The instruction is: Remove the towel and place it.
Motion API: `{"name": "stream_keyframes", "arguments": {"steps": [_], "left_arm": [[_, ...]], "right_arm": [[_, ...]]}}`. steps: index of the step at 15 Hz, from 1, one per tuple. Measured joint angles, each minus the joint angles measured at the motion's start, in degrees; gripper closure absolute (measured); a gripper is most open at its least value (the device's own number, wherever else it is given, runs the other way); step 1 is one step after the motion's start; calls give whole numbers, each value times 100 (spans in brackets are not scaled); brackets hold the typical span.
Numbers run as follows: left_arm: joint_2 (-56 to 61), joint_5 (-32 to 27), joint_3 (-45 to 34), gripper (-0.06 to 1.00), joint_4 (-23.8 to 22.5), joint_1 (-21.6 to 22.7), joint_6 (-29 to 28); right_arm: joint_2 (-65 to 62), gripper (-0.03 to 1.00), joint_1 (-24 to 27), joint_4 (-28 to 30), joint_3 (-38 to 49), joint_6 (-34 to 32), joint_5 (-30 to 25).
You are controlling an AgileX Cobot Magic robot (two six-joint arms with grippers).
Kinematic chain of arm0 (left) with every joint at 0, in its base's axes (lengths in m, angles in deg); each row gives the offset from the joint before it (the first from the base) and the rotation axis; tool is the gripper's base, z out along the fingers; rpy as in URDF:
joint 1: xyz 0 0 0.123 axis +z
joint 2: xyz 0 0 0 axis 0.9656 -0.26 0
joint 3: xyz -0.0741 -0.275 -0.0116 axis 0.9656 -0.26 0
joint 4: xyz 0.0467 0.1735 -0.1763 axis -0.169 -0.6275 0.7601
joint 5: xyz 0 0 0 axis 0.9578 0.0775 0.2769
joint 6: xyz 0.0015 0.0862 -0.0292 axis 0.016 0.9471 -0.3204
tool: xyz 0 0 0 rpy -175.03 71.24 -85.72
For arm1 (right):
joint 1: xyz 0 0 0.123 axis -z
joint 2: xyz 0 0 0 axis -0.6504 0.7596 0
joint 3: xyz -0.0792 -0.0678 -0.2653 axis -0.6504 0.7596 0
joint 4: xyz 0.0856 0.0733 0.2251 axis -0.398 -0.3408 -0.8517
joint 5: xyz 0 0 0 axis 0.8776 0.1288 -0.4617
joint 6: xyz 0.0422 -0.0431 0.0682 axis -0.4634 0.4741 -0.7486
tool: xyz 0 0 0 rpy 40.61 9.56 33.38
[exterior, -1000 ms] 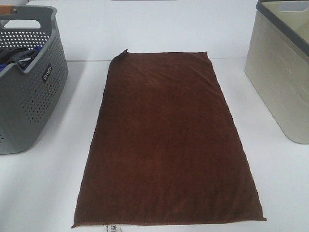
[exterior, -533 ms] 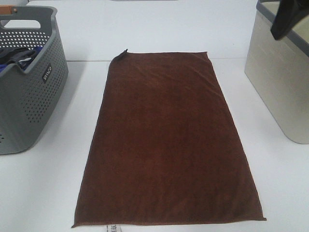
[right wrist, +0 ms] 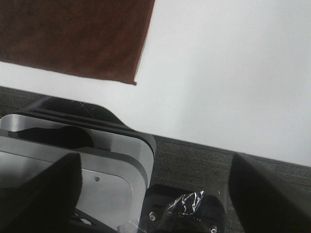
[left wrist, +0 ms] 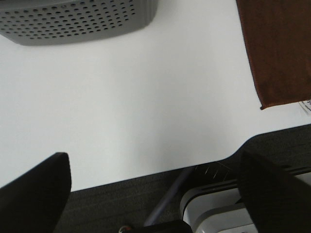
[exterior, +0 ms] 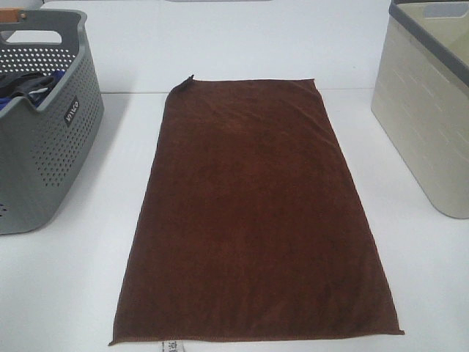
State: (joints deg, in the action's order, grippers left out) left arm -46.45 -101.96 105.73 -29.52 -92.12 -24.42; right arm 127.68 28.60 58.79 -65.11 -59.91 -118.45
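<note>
The dark-brown rectangular cloth towel [exterior: 253,213] lies flat on the white table [exterior: 66,293]. Both grippers' jaws stand released, both still moving; keep clear, leaving it smooth.

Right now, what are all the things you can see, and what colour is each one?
towel: one, dark brown, spread flat on the middle of the table.
grey basket: one, perforated, at the table's left; dark items inside.
beige bin: one, grey rim, at the table's right.
table: one, white.
left gripper: one, black, open, off the table's near edge, holding nothing.
right gripper: one, black, open, off the near edge, holding nothing.
</note>
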Motion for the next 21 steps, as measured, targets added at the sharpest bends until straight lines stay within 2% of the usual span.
{"name": "stream_keyframes", "arguments": {"steps": [3,5,10,21], "left_arm": [[1266,372,-739,6,138,0,579],[1799,705,-1157,6,172,0,814],[1954,882,-1249,6,504,0,1026],[1954,888,-1249,6,584,0,1089]], "right_arm": [[-1306,18,0,0,837,0,-11],[-2189,19,0,0,1060,11,138],[-3902,18,0,0,1318,281,819],[-4108,19,0,0,1341,315,859]]}}
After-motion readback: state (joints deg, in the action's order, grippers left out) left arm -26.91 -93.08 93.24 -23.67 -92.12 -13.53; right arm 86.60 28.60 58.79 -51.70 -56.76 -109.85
